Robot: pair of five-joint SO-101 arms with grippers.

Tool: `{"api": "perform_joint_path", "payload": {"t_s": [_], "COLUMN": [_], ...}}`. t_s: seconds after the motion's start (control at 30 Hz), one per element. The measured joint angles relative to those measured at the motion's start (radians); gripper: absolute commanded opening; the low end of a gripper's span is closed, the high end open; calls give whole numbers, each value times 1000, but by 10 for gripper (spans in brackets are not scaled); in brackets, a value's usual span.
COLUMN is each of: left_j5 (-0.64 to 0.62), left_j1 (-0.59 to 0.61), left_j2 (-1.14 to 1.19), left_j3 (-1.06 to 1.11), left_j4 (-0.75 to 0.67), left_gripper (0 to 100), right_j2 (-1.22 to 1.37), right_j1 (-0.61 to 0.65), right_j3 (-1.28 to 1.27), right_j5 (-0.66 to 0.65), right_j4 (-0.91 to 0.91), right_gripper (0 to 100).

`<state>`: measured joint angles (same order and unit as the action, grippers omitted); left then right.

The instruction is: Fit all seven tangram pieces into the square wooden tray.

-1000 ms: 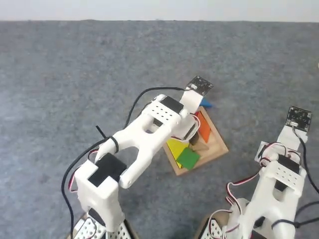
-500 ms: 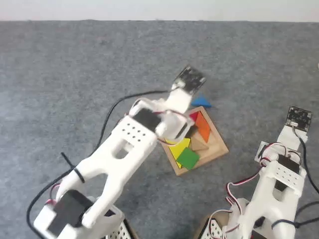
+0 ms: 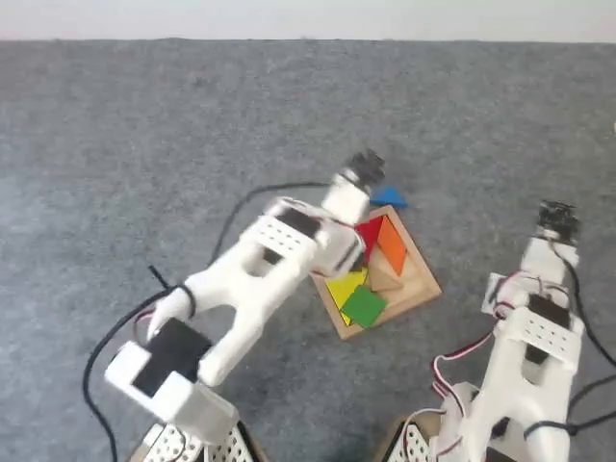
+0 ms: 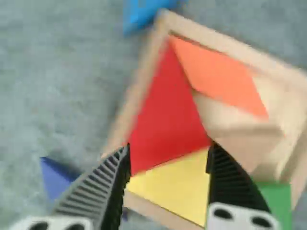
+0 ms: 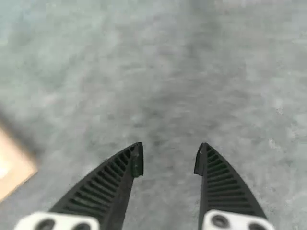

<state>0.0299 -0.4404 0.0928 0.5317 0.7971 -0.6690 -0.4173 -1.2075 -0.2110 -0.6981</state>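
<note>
We see the left gripper [image 4: 165, 160], jaws spread, over the red triangular piece [image 4: 168, 120] and yellow triangular piece [image 4: 177, 187] in the square wooden tray [image 3: 416, 273]. A blue triangular piece [image 3: 389, 197] lies just past its far corner. The right gripper [image 5: 168, 160], jaws spread, hangs over the grey desk [image 5: 192, 72].

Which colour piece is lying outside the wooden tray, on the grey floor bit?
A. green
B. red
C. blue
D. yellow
C: the blue piece lies on the grey mat just beyond the tray, while the red piece, the yellow piece and the green piece all sit inside it.
</note>
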Motion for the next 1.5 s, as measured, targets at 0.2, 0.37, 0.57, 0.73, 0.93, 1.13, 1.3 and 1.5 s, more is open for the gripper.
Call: {"api": "perform_joint_path", "payload": {"t_s": [0.2,0.37,0.57,0.73,0.93,1.13,1.3,1.5], "left_j5": [-121,-124,-64,-58,-58,-61,-58,-58], "left_j1": [201,479,718,786,790,779,778,778], "left_j2": [-230,-525,-523,-494,-494,-488,-488,-488], "left_j3": [49,153,175,227,245,252,262,262], "left_j4": [29,68,186,137,94,91,91,91], "left_gripper": [240,240,242,242,242,242,242,242], "right_j2": [0,0,0,0,3,135,230,245], "right_j1": [235,427,733,884,888,809,802,793], "right_j3": [167,204,206,201,198,198,198,198], "right_j5": [-69,-75,-75,-77,-84,-100,-117,-120], "right_j4": [-273,-327,-330,-308,-275,-166,-100,-91], "right_gripper": [186,184,187,184,185,185,184,184]}}
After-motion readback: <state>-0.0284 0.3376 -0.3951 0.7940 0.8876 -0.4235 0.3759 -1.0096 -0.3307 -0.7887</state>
